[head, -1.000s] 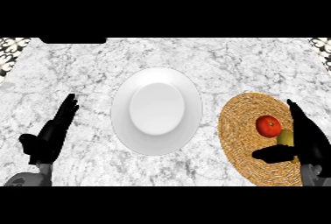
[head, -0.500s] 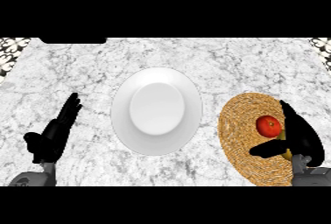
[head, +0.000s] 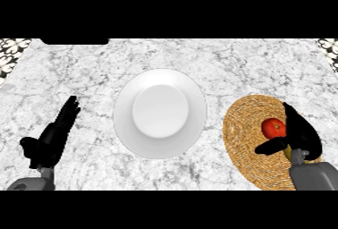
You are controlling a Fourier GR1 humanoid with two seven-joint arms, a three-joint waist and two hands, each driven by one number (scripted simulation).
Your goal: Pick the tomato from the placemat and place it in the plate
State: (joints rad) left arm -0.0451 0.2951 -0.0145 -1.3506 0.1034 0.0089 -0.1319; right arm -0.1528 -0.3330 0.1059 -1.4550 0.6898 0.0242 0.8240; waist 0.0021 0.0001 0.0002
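The red tomato point(head: 273, 128) lies on the round woven placemat point(head: 243, 129) at the right side of the marble surface point(head: 79, 71), well apart from the white plate point(head: 160, 112) in the middle. The right hand point(head: 302, 136) is over the placemat's right part, fingers straight along the right side of the tomato and thumb spread just below it, so the tomato sits in the gap and is not pinched. The left hand point(head: 51, 141) rests at the left, fingers straight, holding nothing.
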